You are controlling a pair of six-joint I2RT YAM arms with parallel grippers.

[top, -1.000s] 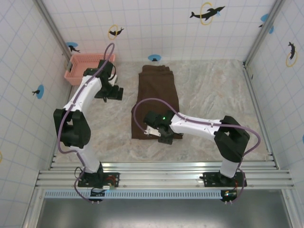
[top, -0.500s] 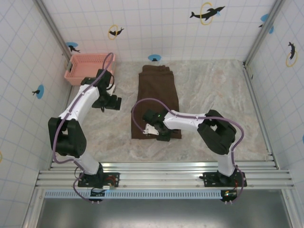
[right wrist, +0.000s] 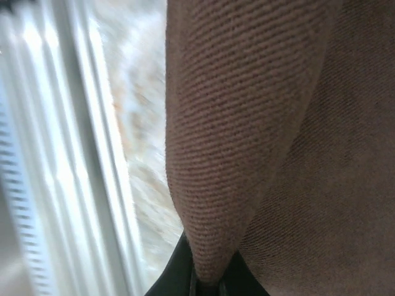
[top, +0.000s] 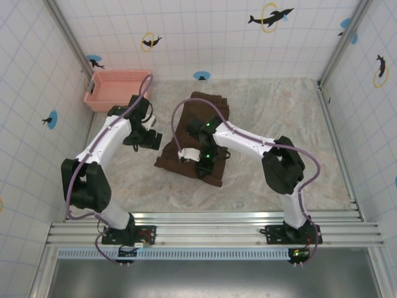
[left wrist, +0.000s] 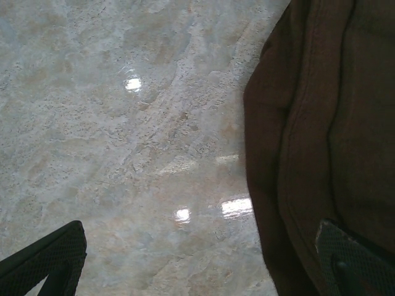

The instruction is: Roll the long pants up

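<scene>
Marbled desk point(top: 279, 124) is carrying the long pants point(top: 214, 105) at its middle, lying askew, while a pink basket point(top: 115, 87) is sitting at the far left corner. Over the pants' near end the right hand point(top: 201, 164) is pinching a fabric fold tight, and the left hand point(top: 149, 139) is hovering with its jaws spread wide just beside their left edge.

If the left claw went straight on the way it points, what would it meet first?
Probably the bare table, which the open left claw faces; one finger sits over the edge of the long pants and might touch fabric first. Depth is unclear.
</scene>
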